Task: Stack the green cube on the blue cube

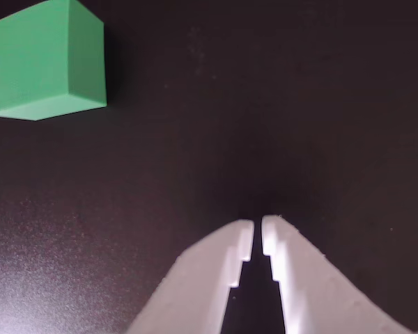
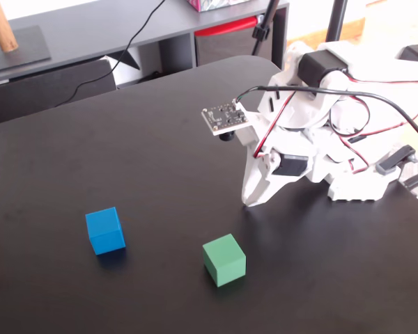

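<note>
The green cube sits on the black table near the front, and shows in the wrist view at the top left. The blue cube sits to its left in the fixed view, apart from it; it is out of the wrist view. My white gripper points down at the table, behind and to the right of the green cube. In the wrist view the gripper has its fingertips nearly touching, shut and empty.
The black table carries the arm's white base with red and black wires at the right. Behind the table stand a grey shelf and cables.
</note>
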